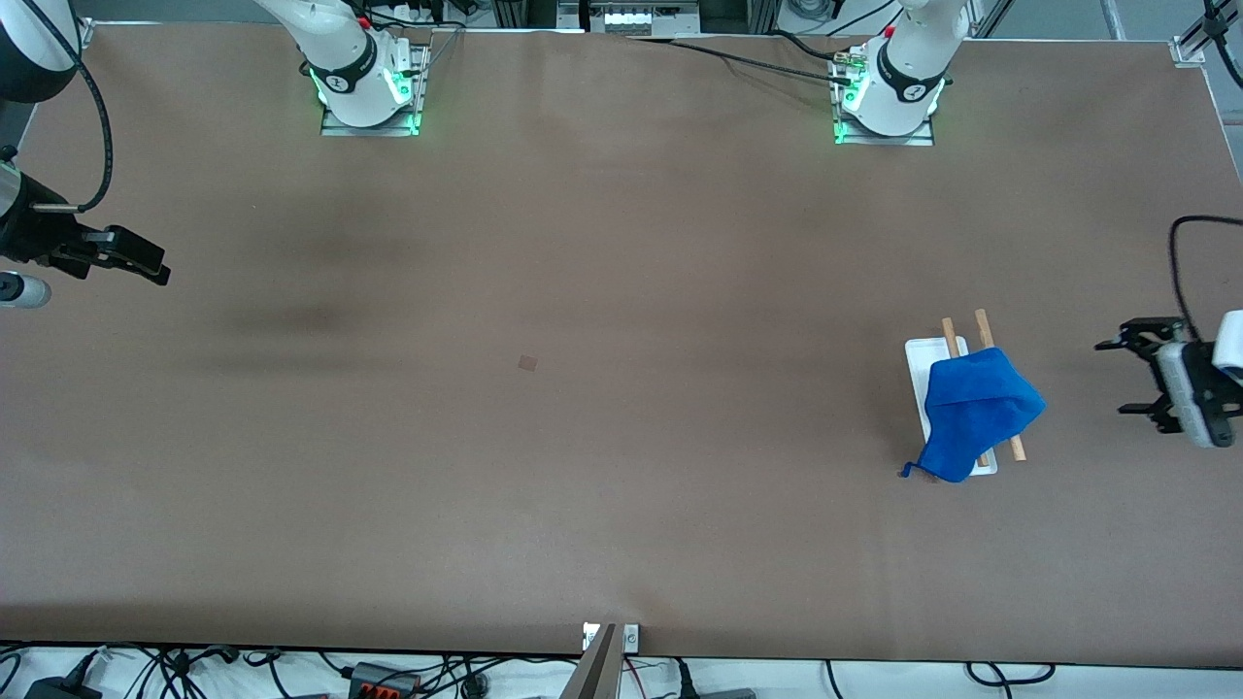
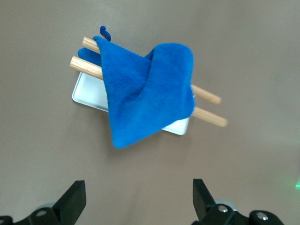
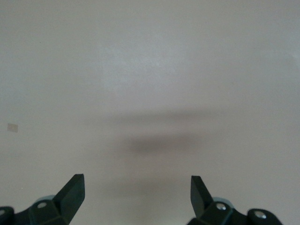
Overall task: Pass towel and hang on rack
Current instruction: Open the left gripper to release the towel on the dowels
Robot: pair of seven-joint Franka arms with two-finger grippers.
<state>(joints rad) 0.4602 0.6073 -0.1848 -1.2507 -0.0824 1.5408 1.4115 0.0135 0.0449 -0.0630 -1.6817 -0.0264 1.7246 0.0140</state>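
Observation:
The bright blue towel [image 1: 976, 408] hangs draped over the two wooden rods [image 1: 983, 325] of the rack, whose white tray base [image 1: 923, 354] stands toward the left arm's end of the table. The towel's loop tag [image 1: 906, 471] hangs at the corner nearest the front camera. My left gripper [image 1: 1114, 378] is open and empty, up in the air beside the rack and apart from it. Its wrist view shows the towel [image 2: 150, 89], the rods [image 2: 206, 96], the tray [image 2: 86, 91] and its open gripper [image 2: 138, 192]. My right gripper [image 1: 160, 272] is open and empty over bare table at the right arm's end [image 3: 137, 187].
A small brown square mark [image 1: 527, 362] lies mid-table and also shows in the right wrist view [image 3: 12, 127]. The two arm bases [image 1: 369, 87] [image 1: 889, 97] stand along the table's edge farthest from the front camera. Cables run along the near edge.

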